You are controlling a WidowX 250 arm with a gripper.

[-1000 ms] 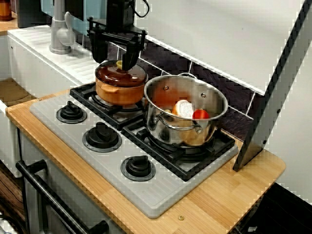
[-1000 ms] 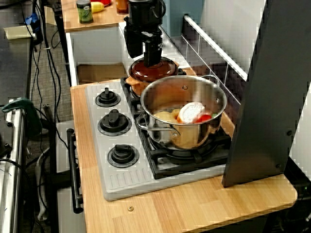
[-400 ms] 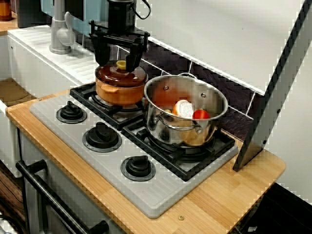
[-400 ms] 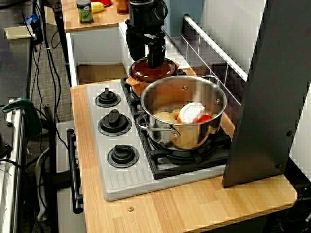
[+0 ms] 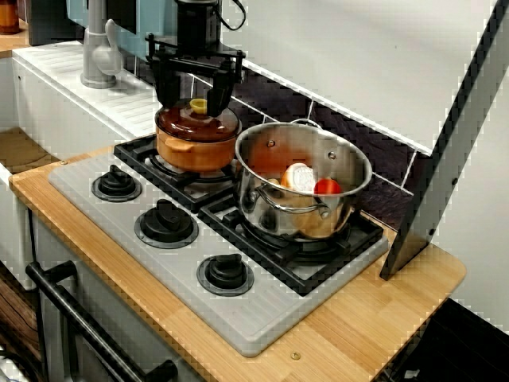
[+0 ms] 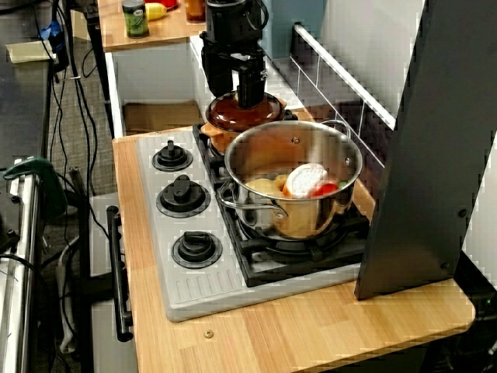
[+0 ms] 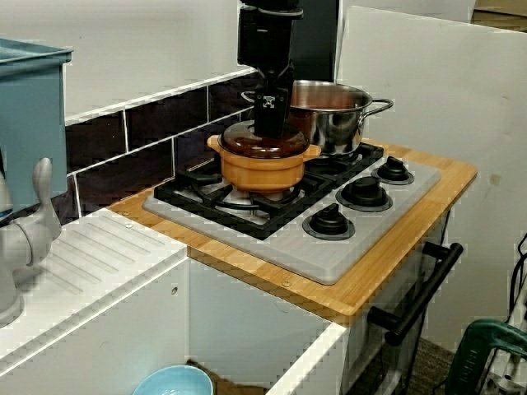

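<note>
Overhead, tool spread wide, empty, above lid knob

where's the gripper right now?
In the front view, the gripper hangs open just above the lid of the orange pot, its fingers either side of the yellow knob; the steel pot sits immediately to its right on the hob.

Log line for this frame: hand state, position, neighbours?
hand: open | position: above brown lid on orange pot, straddling yellow knob | held: nothing | beside: steel pot with food inside
</note>
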